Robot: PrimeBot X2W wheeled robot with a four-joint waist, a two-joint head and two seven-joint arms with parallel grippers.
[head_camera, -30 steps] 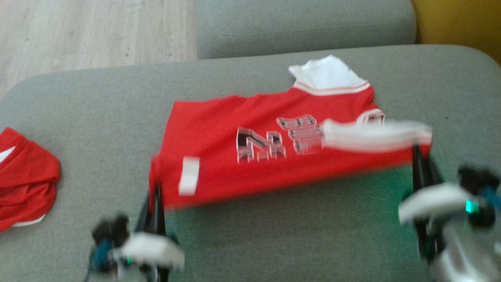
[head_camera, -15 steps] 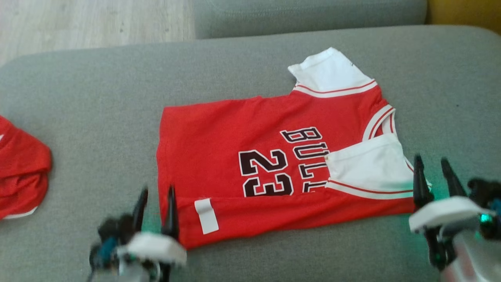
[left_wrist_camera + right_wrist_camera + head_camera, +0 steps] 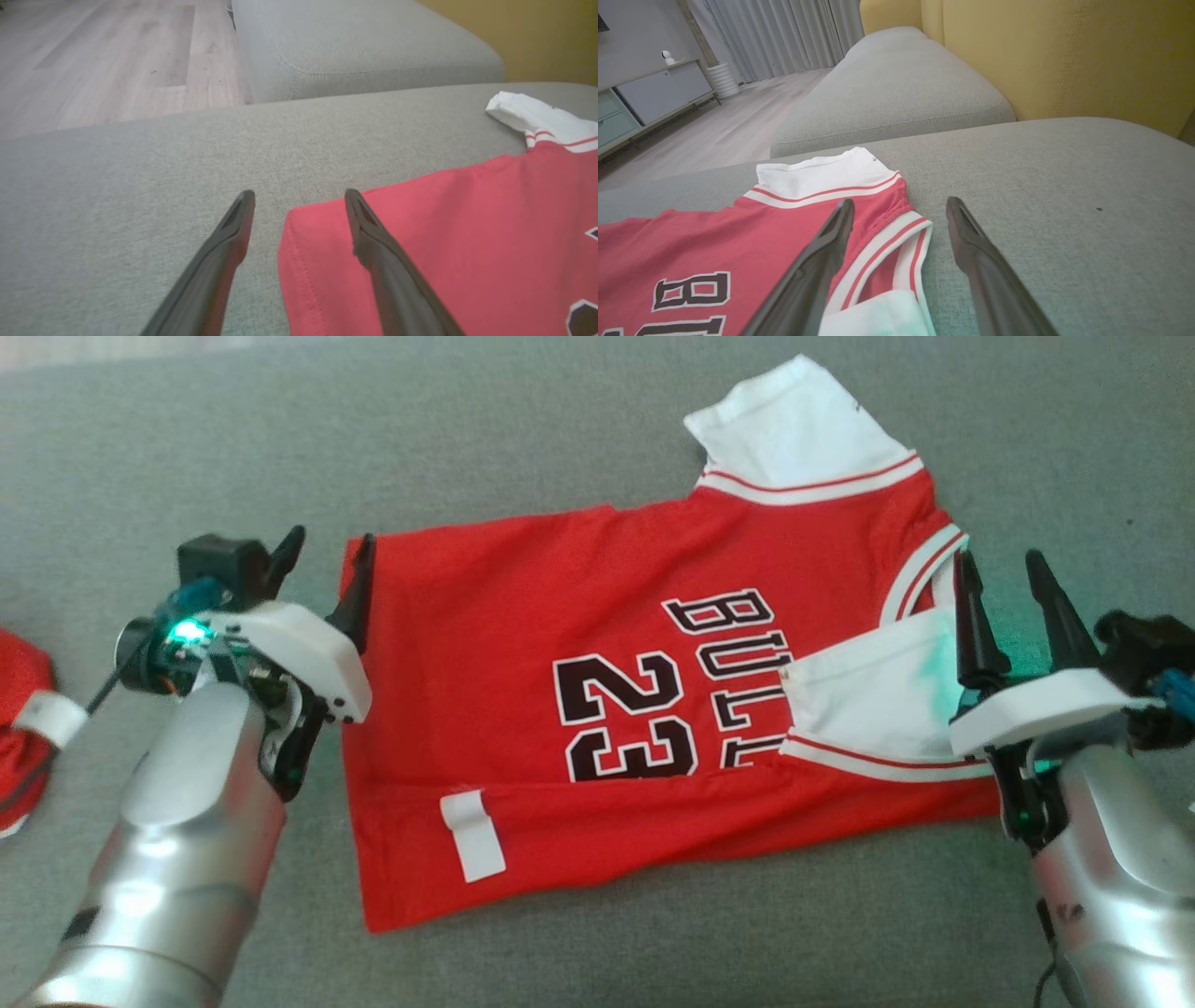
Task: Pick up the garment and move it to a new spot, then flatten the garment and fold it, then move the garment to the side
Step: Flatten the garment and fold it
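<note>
The garment (image 3: pixel 653 691) is a red jersey with white sleeves and black "BULLS 23" lettering, lying flat on the grey sofa cushion (image 3: pixel 597 420). Its near edge is folded over and shows a white label (image 3: pixel 471 835). My left gripper (image 3: pixel 331 546) is open, its fingers straddling the far corner of the hem (image 3: pixel 308 233). My right gripper (image 3: pixel 999 569) is open over the striped neckline, beside the near white sleeve (image 3: pixel 868 695). In the right wrist view the right gripper (image 3: pixel 900 203) has one finger above the red cloth (image 3: pixel 738 233) and the other above bare cushion. Neither gripper holds anything.
Another red garment (image 3: pixel 19 728) lies bunched at the cushion's left edge. Beyond this cushion sits a second grey cushion (image 3: pixel 350 46), with wooden floor (image 3: pixel 117 60) to its left and a yellow sofa back (image 3: pixel 1064 56) to the right.
Both grippers opened and let go of the jersey's near edge, which now lies folded over. Both arms then reached forward to the far side. The head camera tilted downward.
</note>
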